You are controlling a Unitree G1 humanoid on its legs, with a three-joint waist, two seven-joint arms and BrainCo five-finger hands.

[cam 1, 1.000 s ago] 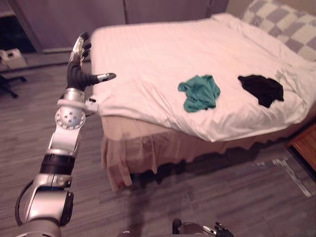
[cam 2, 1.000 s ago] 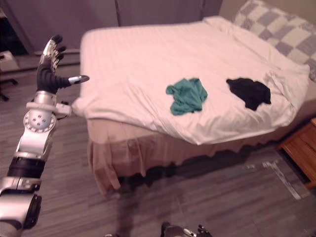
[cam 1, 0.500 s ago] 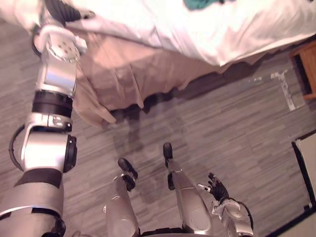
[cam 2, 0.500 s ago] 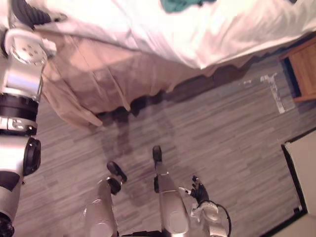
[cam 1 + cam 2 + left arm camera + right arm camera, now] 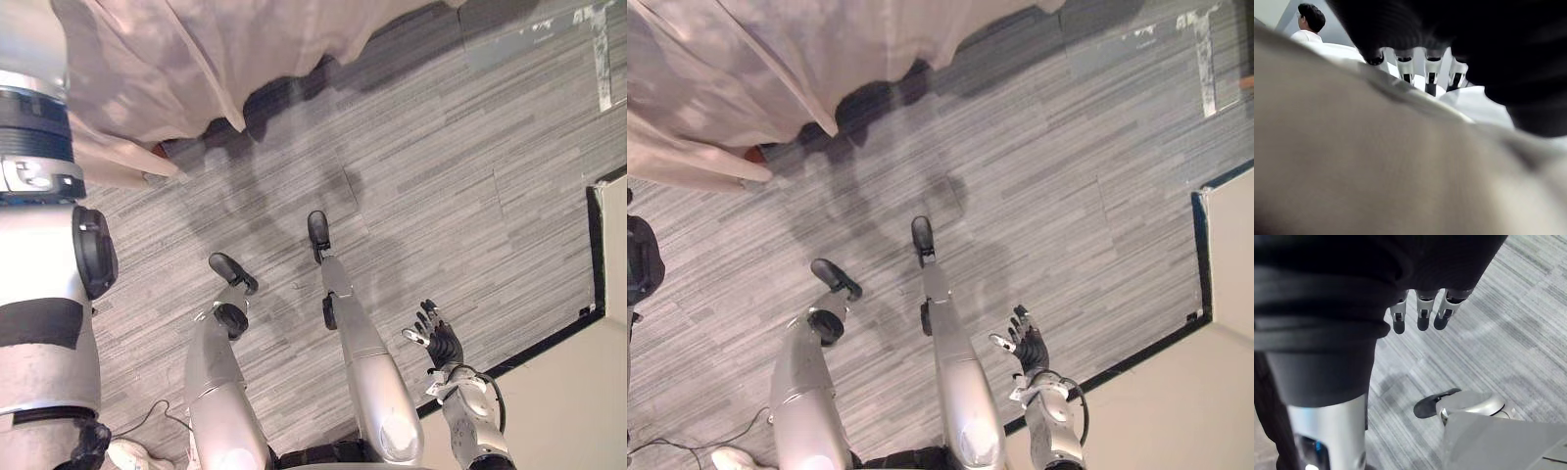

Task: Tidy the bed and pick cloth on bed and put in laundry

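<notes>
The bed's beige skirt (image 5: pixel 186 59) hangs along the far edge of the eye views, above a grey plank floor. My left arm (image 5: pixel 44 264) rises on the left toward the bed's corner. In the left wrist view my left hand's fingers (image 5: pixel 1430 73) reach out straight over the white sheet (image 5: pixel 1474 100), with beige fabric (image 5: pixel 1376 161) very close below them. My right hand (image 5: pixel 438 343) hangs low at my right side over the floor, fingers (image 5: pixel 1422 313) spread and relaxed, holding nothing.
A person (image 5: pixel 1309 24) in a white top is beyond the bed. A pale, dark-edged mat or panel (image 5: pixel 615 255) lies on the floor at the right. A strip of tape (image 5: pixel 598 49) marks the floor near the bed.
The camera has tilted steeply down: the bed top with the green and black cloths has left the view and the floor shows instead. Both arms keep their poses.
</notes>
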